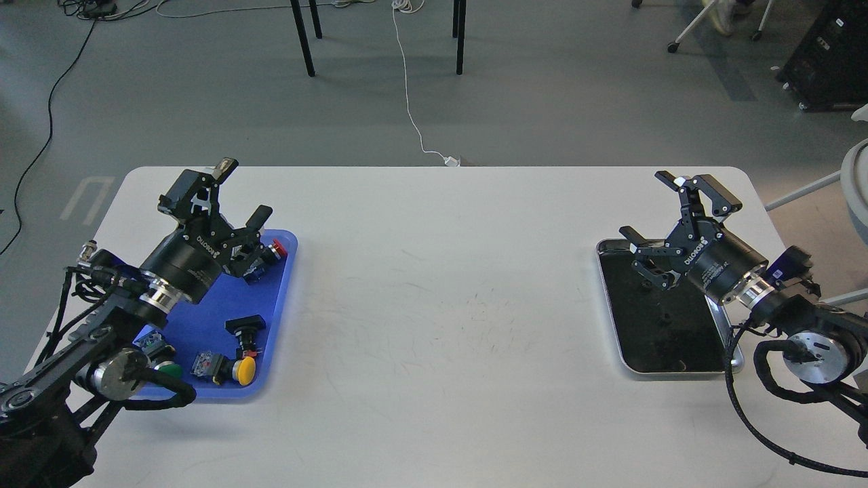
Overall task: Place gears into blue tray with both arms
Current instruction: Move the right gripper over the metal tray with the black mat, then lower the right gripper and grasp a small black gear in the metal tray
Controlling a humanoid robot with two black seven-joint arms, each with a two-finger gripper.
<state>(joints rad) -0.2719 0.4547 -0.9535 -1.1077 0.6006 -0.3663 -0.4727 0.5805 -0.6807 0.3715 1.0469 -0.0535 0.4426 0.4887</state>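
The blue tray (207,315) lies at the table's left side and holds several push-button switches. Over its far end hovers my left gripper (243,191), open, with nothing between its fingers. At the table's right side my right gripper (644,205) is open and empty above the far end of a steel tray (612,318) with a black inside. The gears are hard to make out against that black. One faint small round shape (667,316) on it may be a gear.
The switches in the blue tray include a red-capped one (275,251), a black one (245,325), a yellow one (245,370) and a green one (167,370). Bare white table (441,305) lies between the trays. Chair legs and cables are on the floor beyond.
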